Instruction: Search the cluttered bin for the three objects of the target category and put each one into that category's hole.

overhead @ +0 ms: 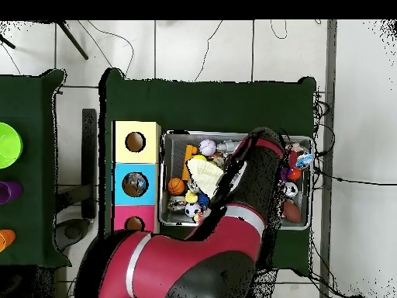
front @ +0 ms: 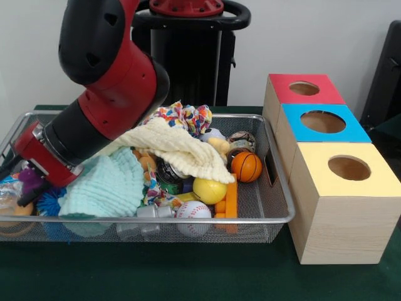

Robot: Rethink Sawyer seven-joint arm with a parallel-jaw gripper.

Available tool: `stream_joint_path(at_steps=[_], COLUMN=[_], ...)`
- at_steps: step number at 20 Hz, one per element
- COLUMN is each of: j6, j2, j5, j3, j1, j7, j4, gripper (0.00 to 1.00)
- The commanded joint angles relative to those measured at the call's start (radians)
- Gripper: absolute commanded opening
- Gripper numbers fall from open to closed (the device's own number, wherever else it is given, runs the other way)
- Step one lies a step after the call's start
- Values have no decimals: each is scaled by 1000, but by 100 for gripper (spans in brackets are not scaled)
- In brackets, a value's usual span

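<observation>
No writing or brand mark can be read on anything here. The red and black robot arm [front: 106, 94] slants down into the left end of the silver wire-mesh bin [front: 276, 188], and its gripper [front: 28, 179] is buried among the toys there; it is released, not clenched.

Balls lie toward the bin's right end: an orange basketball-patterned ball [front: 247, 167], a plain yellow ball [front: 209, 190] and a white baseball [front: 193, 213] against the front wall. A cream cloth [front: 175, 147] lies draped across the bin's middle, its long axis slanting toward the orange ball, and a mint-green cloth [front: 109, 185] sits left of it.

Just right of the bin stand three wooden boxes in a row, each with a round hole on top: red-topped [front: 304, 89], blue-topped [front: 322, 122], yellow-topped [front: 348, 169]. Open green table [front: 188, 269] lies in front of the bin.
</observation>
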Motion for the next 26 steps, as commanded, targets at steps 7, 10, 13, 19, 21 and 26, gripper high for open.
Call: stream_joint_path(at_steps=[7, 10, 13, 19, 21, 26], j6=[28, 33, 46, 61, 55, 47], j2=[-28, -38, -39, -40, -41, -39], j5=[73, 74, 68, 81, 77, 59], j3=[232, 250, 249, 270, 276, 280], j1=[-69, -78, -72, -90, -96, -99], j7=[-354, -365, -359, -373, -379, -380], j4=[142, 150, 153, 156, 158, 153], gripper=[100, 100, 100, 100, 100, 100])
